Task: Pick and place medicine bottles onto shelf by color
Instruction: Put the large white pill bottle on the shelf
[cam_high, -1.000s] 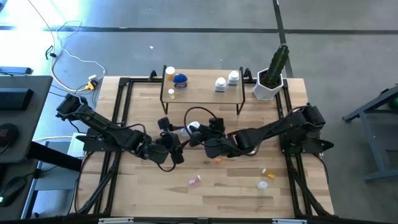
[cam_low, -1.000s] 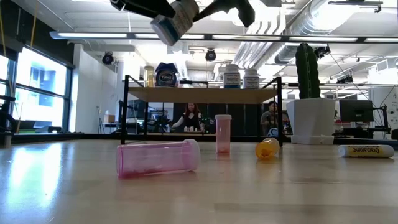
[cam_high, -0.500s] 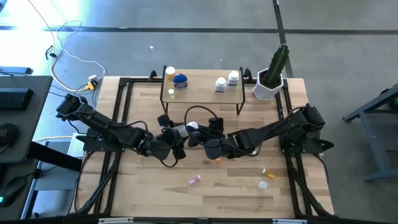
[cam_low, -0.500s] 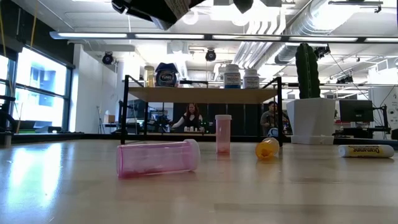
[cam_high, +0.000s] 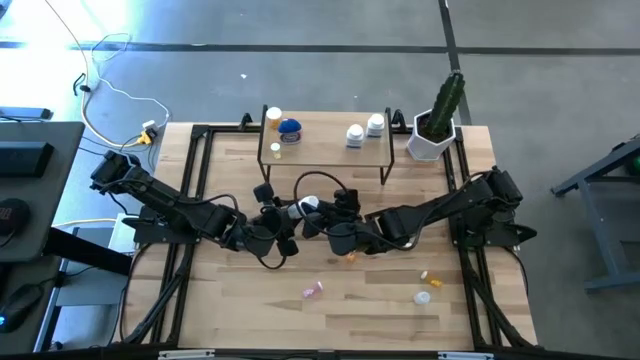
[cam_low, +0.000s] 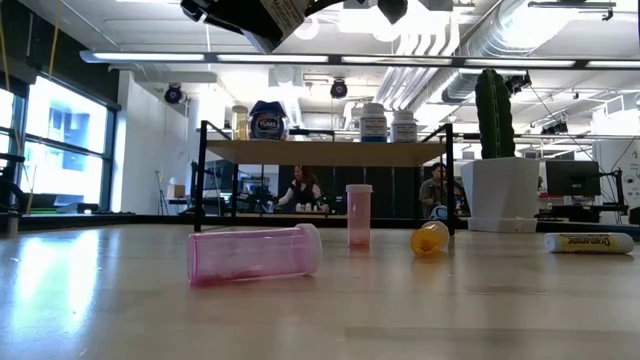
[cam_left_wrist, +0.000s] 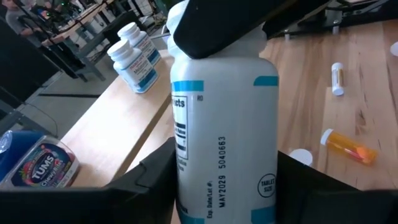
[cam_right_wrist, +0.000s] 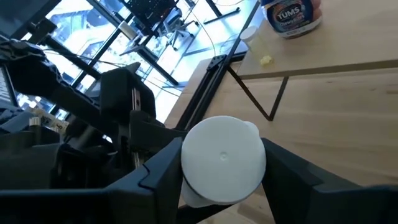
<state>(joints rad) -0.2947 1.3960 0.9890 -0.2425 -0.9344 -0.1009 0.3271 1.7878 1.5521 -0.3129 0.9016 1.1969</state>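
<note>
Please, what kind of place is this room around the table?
Probably an open workshop or lab office, not a home. The low view shows bare ceiling ducts, people seated at desks behind the shelf, and a computer monitor at the right.

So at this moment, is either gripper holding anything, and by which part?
Both meet on one white bottle in mid-air: the right gripper clamps its lid end, and the left gripper's fingers flank its labelled body.

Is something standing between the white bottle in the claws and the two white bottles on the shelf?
Nothing visible does. The white bottle hangs in front of the shelf, whose board is bare beside its white bottles.
</note>
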